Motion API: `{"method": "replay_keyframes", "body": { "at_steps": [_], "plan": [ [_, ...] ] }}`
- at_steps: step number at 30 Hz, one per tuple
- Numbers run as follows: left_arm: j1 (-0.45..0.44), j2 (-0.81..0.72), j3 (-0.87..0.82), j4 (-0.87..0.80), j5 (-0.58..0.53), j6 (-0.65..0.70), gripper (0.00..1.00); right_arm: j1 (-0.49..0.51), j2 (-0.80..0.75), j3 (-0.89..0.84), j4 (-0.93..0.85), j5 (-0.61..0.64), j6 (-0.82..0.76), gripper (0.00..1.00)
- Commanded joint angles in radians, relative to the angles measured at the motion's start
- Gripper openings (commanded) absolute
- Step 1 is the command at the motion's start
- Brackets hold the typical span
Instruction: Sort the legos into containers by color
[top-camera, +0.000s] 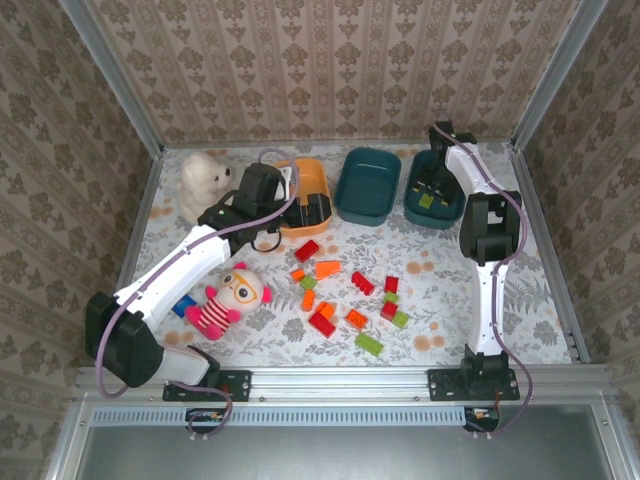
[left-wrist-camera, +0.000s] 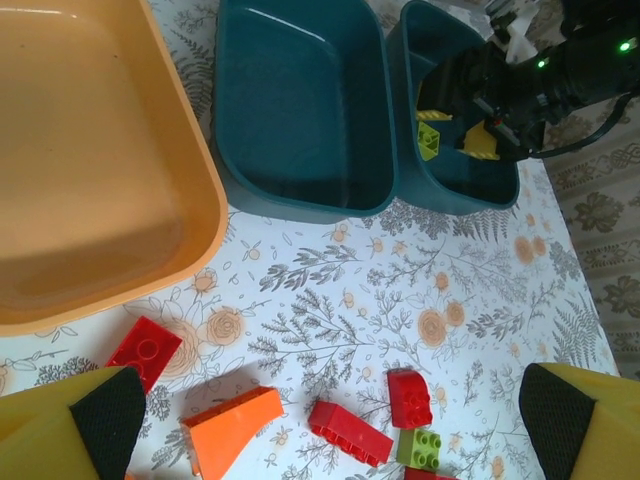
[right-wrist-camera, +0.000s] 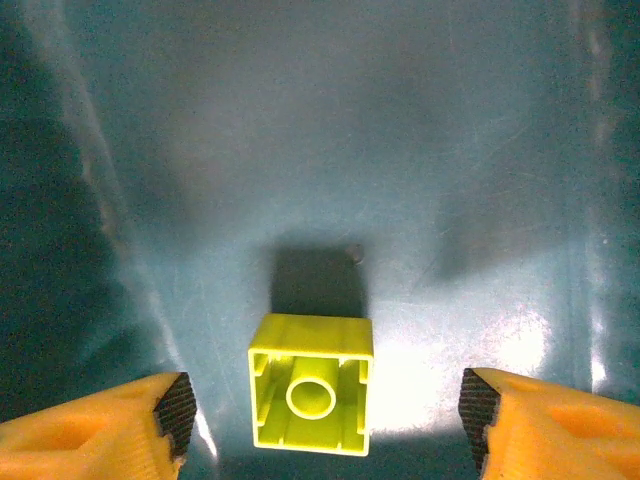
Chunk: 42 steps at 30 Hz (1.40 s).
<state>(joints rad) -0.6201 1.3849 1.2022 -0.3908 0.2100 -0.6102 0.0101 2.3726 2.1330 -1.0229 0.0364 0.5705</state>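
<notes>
Several red, orange and light green legos (top-camera: 362, 283) lie scattered mid-table. Three tubs stand at the back: the orange tub (top-camera: 318, 172), a middle teal tub (top-camera: 368, 185) with nothing in it, and a right teal tub (top-camera: 415, 215). My right gripper (top-camera: 432, 188) hangs open inside the right teal tub (right-wrist-camera: 300, 120). A light green brick (right-wrist-camera: 310, 395) lies upside down on the floor between its pads (right-wrist-camera: 175, 410), touching neither. My left gripper (left-wrist-camera: 330, 420) is open above the table beside the orange tub (left-wrist-camera: 90, 170), over a red brick (left-wrist-camera: 350, 432) and an orange slope piece (left-wrist-camera: 232, 428).
A white plush bear (top-camera: 203, 180) sits at the back left. A striped plush doll (top-camera: 230, 295) lies beside the left arm, with a small blue piece (top-camera: 183, 305) next to it. Patterned walls and a metal frame close in the table.
</notes>
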Motion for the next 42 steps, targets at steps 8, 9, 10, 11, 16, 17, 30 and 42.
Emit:
{"method": "replay_keyframes", "body": {
  "at_steps": [8,9,10,11,16,17,30,42],
  "plan": [
    [-0.019,-0.089,-0.065,-0.118,-0.027,-0.004,0.96,0.122,-0.422,-0.129,0.088,-0.005,-0.037,0.76],
    [-0.03,-0.099,-0.08,-0.126,-0.033,-0.004,0.95,0.148,-0.472,-0.18,0.123,-0.01,-0.04,0.76],
    [-0.041,-0.112,-0.097,-0.138,-0.042,-0.001,0.95,0.181,-0.535,-0.248,0.163,-0.012,-0.046,0.77],
    [-0.053,-0.125,-0.113,-0.151,-0.052,0.002,0.95,0.214,-0.601,-0.322,0.206,-0.017,-0.05,0.77],
    [-0.105,-0.179,-0.197,-0.206,-0.08,0.014,0.92,0.356,-0.919,-0.724,0.456,-0.195,-0.023,0.78],
    [-0.116,-0.184,-0.216,-0.216,-0.084,0.016,0.91,0.38,-0.991,-0.814,0.521,-0.262,-0.01,0.8],
    [-0.227,0.0,-0.278,-0.263,-0.086,0.058,0.7,0.52,-1.452,-1.38,0.604,-0.581,0.128,0.85],
    [-0.245,0.237,-0.191,-0.242,-0.115,0.059,0.54,0.528,-1.427,-1.406,0.61,-0.585,0.134,0.82]
  ]
}}
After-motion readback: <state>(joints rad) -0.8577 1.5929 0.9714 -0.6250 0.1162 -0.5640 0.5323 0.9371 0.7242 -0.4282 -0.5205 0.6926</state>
